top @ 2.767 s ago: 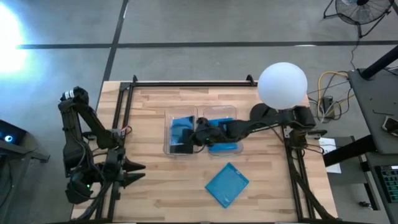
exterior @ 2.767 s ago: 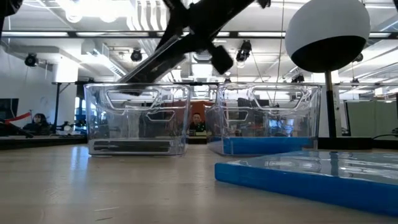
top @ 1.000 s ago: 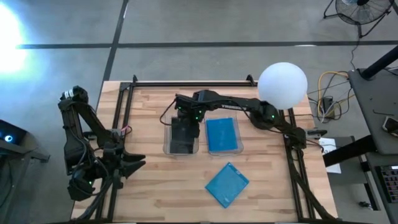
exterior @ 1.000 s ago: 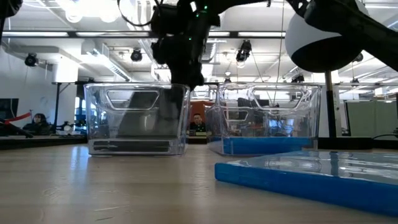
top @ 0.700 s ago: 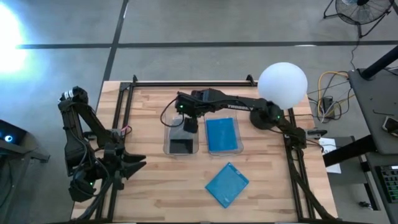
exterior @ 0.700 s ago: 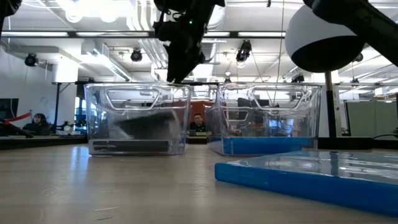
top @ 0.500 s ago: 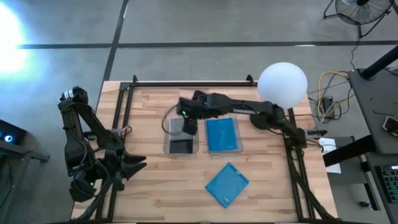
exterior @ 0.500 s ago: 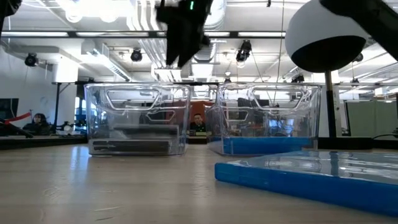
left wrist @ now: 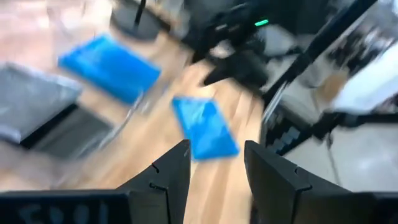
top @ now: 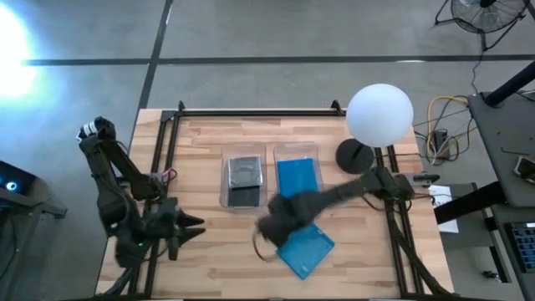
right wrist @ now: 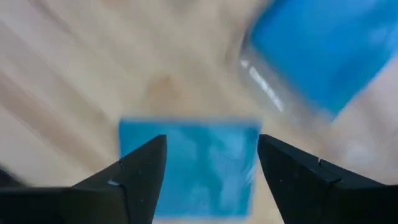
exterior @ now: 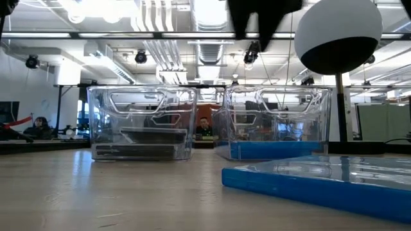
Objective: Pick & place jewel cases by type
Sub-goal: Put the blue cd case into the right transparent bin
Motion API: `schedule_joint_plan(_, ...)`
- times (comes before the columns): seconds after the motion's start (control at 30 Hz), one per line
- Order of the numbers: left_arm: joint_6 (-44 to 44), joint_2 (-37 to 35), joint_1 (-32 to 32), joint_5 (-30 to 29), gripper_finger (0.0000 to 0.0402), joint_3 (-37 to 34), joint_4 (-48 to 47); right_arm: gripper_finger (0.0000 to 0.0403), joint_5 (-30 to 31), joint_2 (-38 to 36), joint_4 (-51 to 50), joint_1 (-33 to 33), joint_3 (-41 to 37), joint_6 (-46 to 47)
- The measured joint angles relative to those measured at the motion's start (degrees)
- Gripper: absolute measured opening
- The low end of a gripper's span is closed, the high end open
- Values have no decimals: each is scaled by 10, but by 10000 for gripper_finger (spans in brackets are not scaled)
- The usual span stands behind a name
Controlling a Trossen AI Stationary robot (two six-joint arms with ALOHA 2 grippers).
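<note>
Over loose blue jewel case (top: 305, 248) | right pincer (top: 269, 230) spread, empty | arm stretched well above the table

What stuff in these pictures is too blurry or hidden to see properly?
- Right gripper: a dark smear in the high view; in the low view the picture's top edge cuts it off.
- Loose blue case: the right arm covers one corner from above.
- Dark cases in the left bin: their number is unclear through the clear walls.
</note>
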Motion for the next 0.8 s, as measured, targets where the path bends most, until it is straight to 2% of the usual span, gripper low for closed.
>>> schedule_joint_plan(0.17, 9, 0, 56, 125, 133, -49, 47, 244, -59, -3, -1, 80, -68, 238)
schedule_joint_plan(0.3, 85, 2, 104, 212, 133, -95, 164, 242, -110, -1, 25, 130, -127, 360)
schedule_joint_plan(0.43, 157, 5, 145, 277, 133, -144, 326, 238, -157, -2, 52, 175, -178, 393)
schedule_joint_plan(0.53, 167, 17, 174, 314, 133, -174, 410, 234, -169, -2, 75, 196, -218, 396)
schedule_joint_plan(0.67, 158, 51, 207, 338, 133, -188, 426, 230, -163, -4, 149, 198, -279, 430)
schedule_joint_plan(0.8, 123, 95, 219, 338, 133, -184, 428, 230, -115, -6, 210, 197, -324, 465)
